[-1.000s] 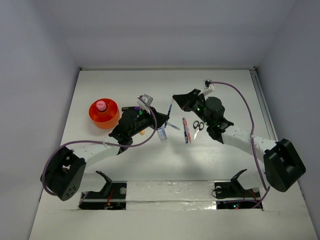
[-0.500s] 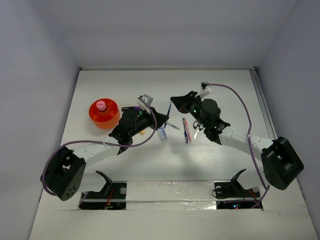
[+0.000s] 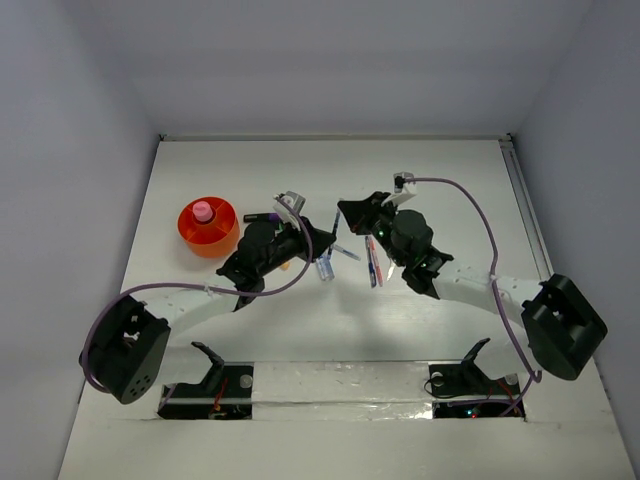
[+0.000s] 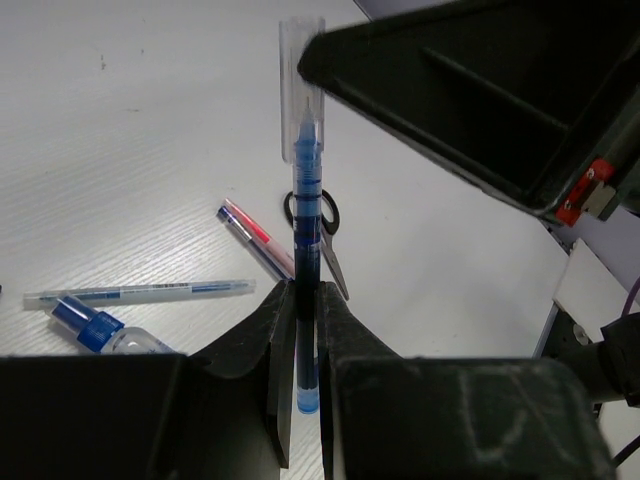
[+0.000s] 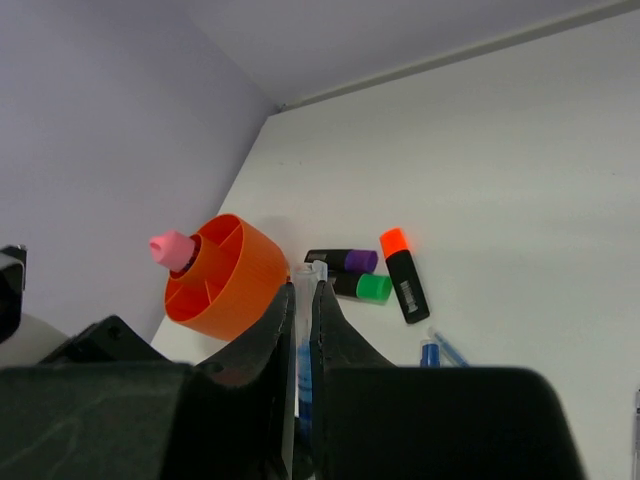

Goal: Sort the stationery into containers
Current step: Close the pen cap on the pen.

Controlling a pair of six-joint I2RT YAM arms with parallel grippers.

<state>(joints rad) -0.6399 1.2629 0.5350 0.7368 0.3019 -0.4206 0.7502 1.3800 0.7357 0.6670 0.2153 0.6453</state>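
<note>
My left gripper [image 3: 322, 238] [image 4: 305, 290] is shut on a thin blue pen [image 4: 304, 210] and holds it off the table. The pen's clear capped end [image 4: 290, 90] reaches into my right gripper [image 3: 346, 209] [image 5: 303, 292], which is shut on it. The two grippers meet tip to tip above the table's middle. The orange holder [image 3: 228, 240] [image 5: 240, 290] stands to the left with a pink-capped bottle [image 3: 203, 211] [image 5: 172, 247] in it. Purple [image 5: 340, 260], green [image 5: 365, 288] and orange [image 5: 403, 273] highlighters lie beside it.
On the table under the grippers lie a blue-capped bottle [image 4: 90, 325] [image 3: 324, 268], a clear pen [image 4: 140, 292], a red pen [image 4: 255, 235] [image 3: 373, 262] and black-handled scissors [image 4: 318, 215]. Grey walls close in the table on three sides.
My right gripper has moved left towards the left gripper and covered the scissors in the top view. The left arm has hardly moved.
</note>
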